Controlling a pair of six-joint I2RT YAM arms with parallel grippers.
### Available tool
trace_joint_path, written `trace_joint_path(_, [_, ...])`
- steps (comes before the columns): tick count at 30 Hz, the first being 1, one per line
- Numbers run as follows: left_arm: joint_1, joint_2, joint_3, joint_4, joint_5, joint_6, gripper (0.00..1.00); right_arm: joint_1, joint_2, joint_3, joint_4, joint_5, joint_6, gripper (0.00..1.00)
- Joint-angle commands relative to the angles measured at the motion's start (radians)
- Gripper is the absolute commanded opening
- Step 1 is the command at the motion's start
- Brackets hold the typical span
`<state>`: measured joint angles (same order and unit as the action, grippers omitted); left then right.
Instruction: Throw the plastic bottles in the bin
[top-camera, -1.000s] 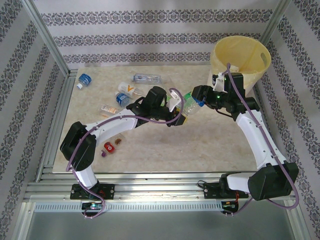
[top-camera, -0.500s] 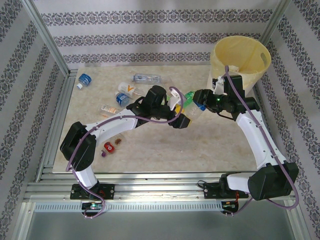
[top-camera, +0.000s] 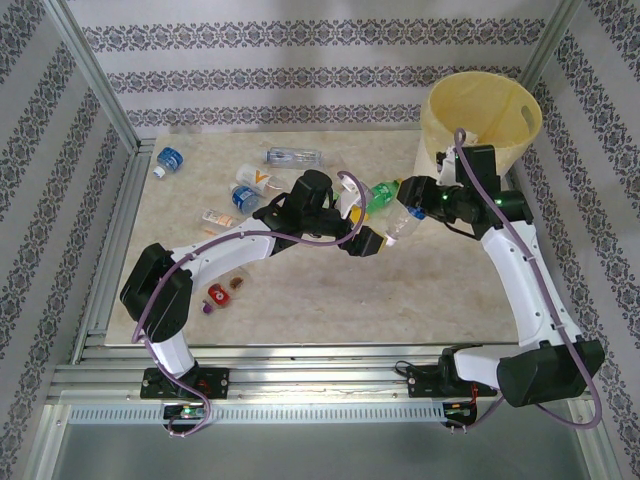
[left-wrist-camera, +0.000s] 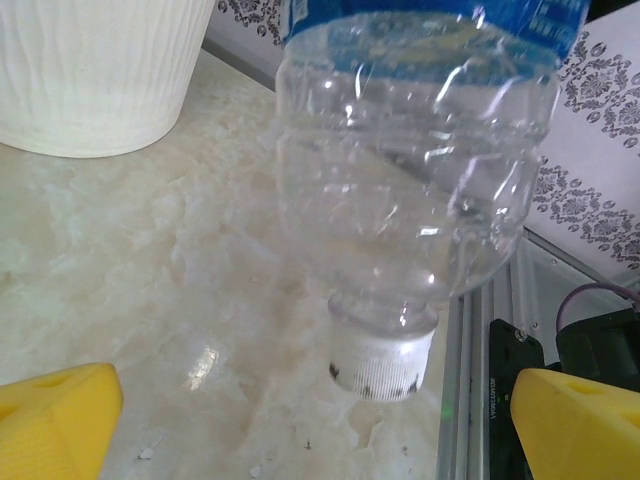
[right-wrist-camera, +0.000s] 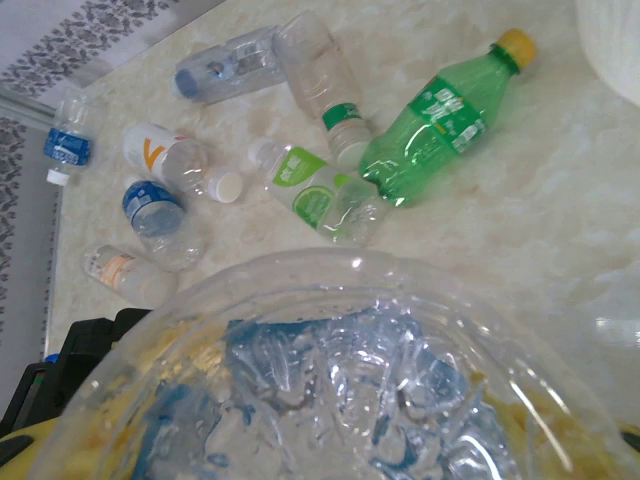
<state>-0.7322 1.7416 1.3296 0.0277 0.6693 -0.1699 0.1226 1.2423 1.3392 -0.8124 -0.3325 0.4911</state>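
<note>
My right gripper (top-camera: 416, 197) is shut on a clear plastic bottle (top-camera: 404, 218) with a blue label, held above the table with its white cap (left-wrist-camera: 383, 360) pointing down. In the right wrist view that bottle's crumpled base (right-wrist-camera: 340, 380) hides the fingers. My left gripper (top-camera: 362, 226) stands open just left of the bottle, and its yellow fingertips (left-wrist-camera: 55, 415) are wide apart and touch nothing. The pale-yellow bin (top-camera: 470, 140) is at the far right, behind the right arm. A green bottle (right-wrist-camera: 440, 125) lies on the table under the grippers.
Several loose bottles lie on the left half of the table: a blue-labelled one (top-camera: 168, 160), a clear one (top-camera: 295, 156), an orange-marked one (top-camera: 255, 178) and a red-labelled one (top-camera: 218, 292). A metal frame rail (top-camera: 112, 240) borders the left edge.
My left gripper has opened and let go of the clear bottle. The right gripper keeps hold of it and has drawn it slightly right, toward the bin.
</note>
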Motion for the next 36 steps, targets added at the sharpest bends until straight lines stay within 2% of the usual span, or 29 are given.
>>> trace_joint_path(1, [-0.009, -0.024, 0.009, 0.037, -0.011, 0.003, 1.00, 0.008, -0.027, 0.061, -0.059, 0.107, -0.045, 0.25])
trace_joint_path(9, [-0.007, -0.057, -0.006, 0.018, -0.038, 0.019, 1.00, -0.008, -0.053, 0.164, -0.105, 0.273, -0.102, 0.25])
trace_joint_path(17, [-0.003, -0.087, -0.032, 0.017, -0.057, 0.030, 1.00, -0.026, -0.078, 0.288, -0.085, 0.374, -0.183, 0.23])
trace_joint_path(26, [0.001, -0.092, -0.041, 0.018, -0.077, 0.028, 1.00, -0.032, -0.125, 0.386, 0.087, 0.467, -0.315, 0.24])
trace_joint_path(36, [0.002, -0.109, -0.056, 0.010, -0.113, 0.028, 1.00, -0.034, -0.210, 0.376, 0.425, 0.495, -0.490, 0.23])
